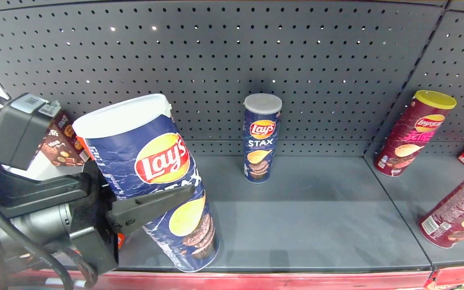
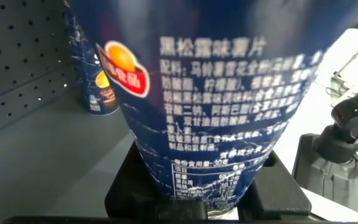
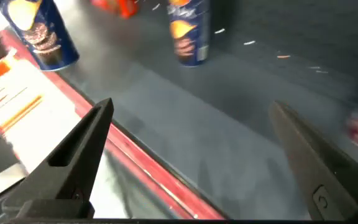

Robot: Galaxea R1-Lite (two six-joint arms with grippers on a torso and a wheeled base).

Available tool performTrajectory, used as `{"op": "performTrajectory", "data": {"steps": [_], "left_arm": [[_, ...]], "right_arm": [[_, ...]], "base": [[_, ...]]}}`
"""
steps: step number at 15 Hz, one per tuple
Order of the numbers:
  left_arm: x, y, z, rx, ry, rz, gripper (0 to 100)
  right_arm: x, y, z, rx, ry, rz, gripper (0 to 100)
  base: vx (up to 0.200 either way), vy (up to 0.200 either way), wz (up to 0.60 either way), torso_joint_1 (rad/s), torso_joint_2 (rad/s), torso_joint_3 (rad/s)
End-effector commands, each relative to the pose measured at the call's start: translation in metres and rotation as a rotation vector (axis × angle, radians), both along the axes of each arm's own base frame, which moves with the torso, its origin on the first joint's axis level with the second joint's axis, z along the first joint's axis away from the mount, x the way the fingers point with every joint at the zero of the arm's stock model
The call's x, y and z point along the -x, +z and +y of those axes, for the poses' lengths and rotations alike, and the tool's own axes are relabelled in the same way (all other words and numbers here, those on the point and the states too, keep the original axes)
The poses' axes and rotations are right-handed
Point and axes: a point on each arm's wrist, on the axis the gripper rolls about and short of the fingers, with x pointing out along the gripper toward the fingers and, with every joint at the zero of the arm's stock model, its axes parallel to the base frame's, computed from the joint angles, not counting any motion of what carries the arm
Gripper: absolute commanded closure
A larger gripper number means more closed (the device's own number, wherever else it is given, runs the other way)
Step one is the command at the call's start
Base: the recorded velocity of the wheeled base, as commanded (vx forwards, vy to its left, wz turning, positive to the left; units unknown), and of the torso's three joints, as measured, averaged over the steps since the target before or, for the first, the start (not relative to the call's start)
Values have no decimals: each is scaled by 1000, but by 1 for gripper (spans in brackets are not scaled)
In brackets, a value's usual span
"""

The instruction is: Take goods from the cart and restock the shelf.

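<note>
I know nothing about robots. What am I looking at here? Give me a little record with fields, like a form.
Place: grey shop shelf with a pegboard back
Left tool: shut on a blue chip can, held tilted at the shelf's front left
Right tool: open, empty, above the shelf's front edge
On the shelf: second blue can upright near the back; yellow-lidded maroon can and another maroon can in the right-hand section
Unclear: whether the held can's base touches the shelf

Navy marbled can (image 1: 155, 177); maroon can (image 1: 411, 135)
</note>
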Motion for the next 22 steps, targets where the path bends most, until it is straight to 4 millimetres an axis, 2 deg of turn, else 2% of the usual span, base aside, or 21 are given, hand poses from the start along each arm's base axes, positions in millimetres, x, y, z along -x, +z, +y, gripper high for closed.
{"op": "performTrajectory", "data": {"steps": [1,2,6,9,10,11,12,13,14,16,19,22], "left_arm": [[-1,-2,0,-5,2,9,100],[-1,-3,2,0,11,19,100],[-1,-3,3,3,17,19,100],[-4,-1,1,3,14,19,100],[-6,-2,0,0,14,25,100],[-6,-2,0,0,14,25,100],[-7,-2,-1,-1,13,26,100],[-7,-2,-1,-1,13,26,100],[-7,0,-1,3,11,22,100],[-8,5,-2,18,3,17,100],[-9,8,-5,33,-8,25,100],[-8,9,-4,36,-8,24,100]], "right_arm": [[-57,-7,35,56,95,111,0],[-77,-12,45,52,92,99,0],[-126,-24,73,60,145,136,0],[-155,-23,87,48,177,125,0],[-172,-21,94,41,172,121,0],[-183,-21,97,42,178,117,0],[-203,-20,97,33,194,95,0],[-207,-20,97,33,201,84,0],[-237,-19,93,35,304,-15,0],[-252,-19,89,16,435,-58,0],[-286,-30,102,8,556,-193,0],[-300,-39,111,8,580,-202,0]], "base": [[0,0,0,0,0,0],[0,0,0,0,0,0],[0,0,0,0,0,0],[0,0,0,0,0,0],[0,0,0,0,0,0],[0,0,0,0,0,0],[0,0,0,0,0,0],[0,0,0,0,0,0],[0,0,0,0,0,0],[0,0,0,0,0,0],[0,0,0,0,0,0],[0,0,0,0,0,0]]}}
